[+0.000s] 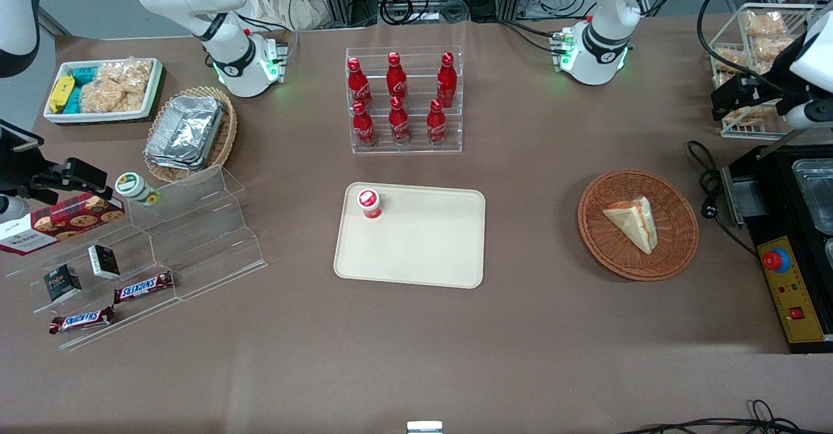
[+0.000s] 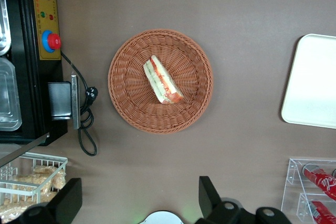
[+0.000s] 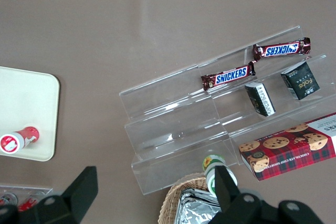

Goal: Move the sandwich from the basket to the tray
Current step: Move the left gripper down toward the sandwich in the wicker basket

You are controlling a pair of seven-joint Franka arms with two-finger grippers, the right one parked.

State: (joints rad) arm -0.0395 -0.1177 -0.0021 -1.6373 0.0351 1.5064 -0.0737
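Wicker, reddish-brown: the basket [image 1: 638, 224] lies toward the working arm's end of the surface, well apart from the tray [image 1: 411, 235]. In the front view the sandwich [image 1: 632, 221] rests in it — a pale wedge, its tip at about five o'clock, with a red cup [image 1: 369, 203] on the tray.

From the left wrist, the tool [image 2: 139, 199] hangs high above the basket, fingers [image 2: 207, 195] spread wide and empty — the reach seems not yet begun. Next comes a descent over the sandwich, red and green filling showing.
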